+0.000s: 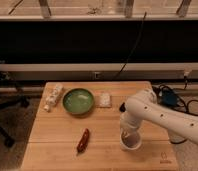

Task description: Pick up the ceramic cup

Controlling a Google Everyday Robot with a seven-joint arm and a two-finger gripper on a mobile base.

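The ceramic cup (pixel 131 142) is a small white round cup standing on the wooden table (pixel 102 127) near its front right. My white arm comes in from the right and bends down over it. My gripper (pixel 126 134) is right at the cup's rim, reaching down into or onto it, and the arm hides part of it. The cup rests on the table.
A wide green bowl (pixel 78 100) sits at the back middle. A white packet (pixel 105 100) lies right of it and a pale wrapped item (pixel 54 96) lies left of it. A dark red object (pixel 83 140) lies at the front centre. Cables hang off the right side.
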